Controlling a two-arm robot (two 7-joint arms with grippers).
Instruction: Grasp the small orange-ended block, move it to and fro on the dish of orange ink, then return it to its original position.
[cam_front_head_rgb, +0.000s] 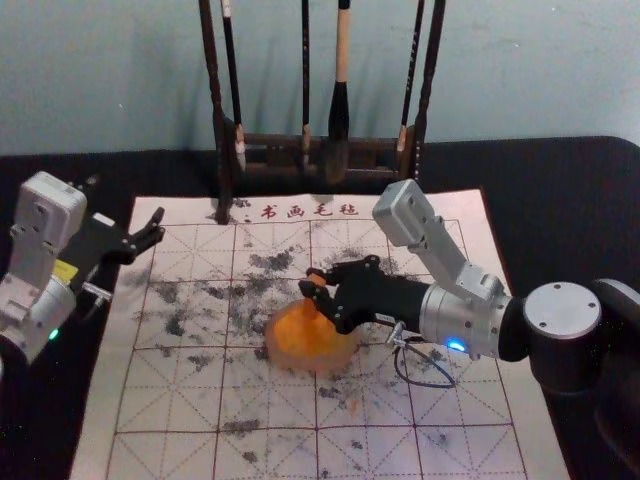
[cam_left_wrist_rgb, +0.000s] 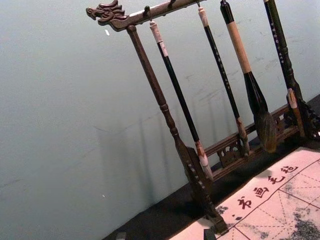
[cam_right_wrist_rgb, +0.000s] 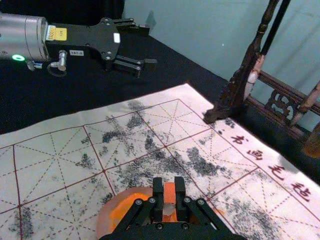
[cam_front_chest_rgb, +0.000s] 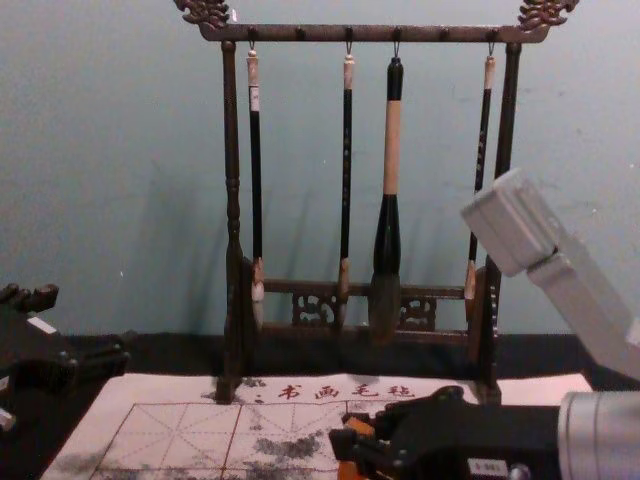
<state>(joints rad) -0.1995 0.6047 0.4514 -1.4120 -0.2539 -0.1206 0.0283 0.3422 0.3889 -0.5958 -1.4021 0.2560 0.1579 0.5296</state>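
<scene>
Orange-ended block (cam_right_wrist_rgb: 169, 191) is pinched in the right claw (cam_front_head_rgb: 313, 281) over the dish (cam_front_head_rgb: 290, 361), left claw (cam_front_head_rgb: 156, 230) agape at left.

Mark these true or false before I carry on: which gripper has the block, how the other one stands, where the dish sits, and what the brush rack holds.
1. The right gripper holds the orange-ended block. True.
2. The left gripper is closed. False: its fingers stand apart.
3. The dish sits on the printed mat. True.
4. Four brushes hang from the rack. True.
5. The thickest brush is leftmost in the chest view. False: it hangs second from the right.
</scene>
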